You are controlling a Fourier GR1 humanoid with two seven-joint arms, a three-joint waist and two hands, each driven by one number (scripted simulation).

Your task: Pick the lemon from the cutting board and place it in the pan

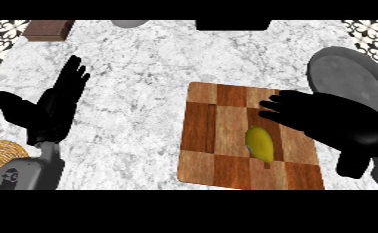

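A yellow lemon (260, 144) lies on the checkered wooden cutting board (214, 142), toward its right half. My right hand (325, 119) hovers over the board's right side, fingers stretched left and relaxed, just above and right of the lemon, not closed around it. The grey pan (341, 77) sits at the right edge of the counter, behind the right hand, partly covered by it. My left hand (55, 109) rests open at the left, fingers pointing up, far from the board.
A brown block (48, 29) sits at the back left corner. A grey round object (130, 23) and a dark object (232, 25) line the far edge. A woven item (11, 151) shows at the lower left. White marble counter (140, 92) lies between hands.
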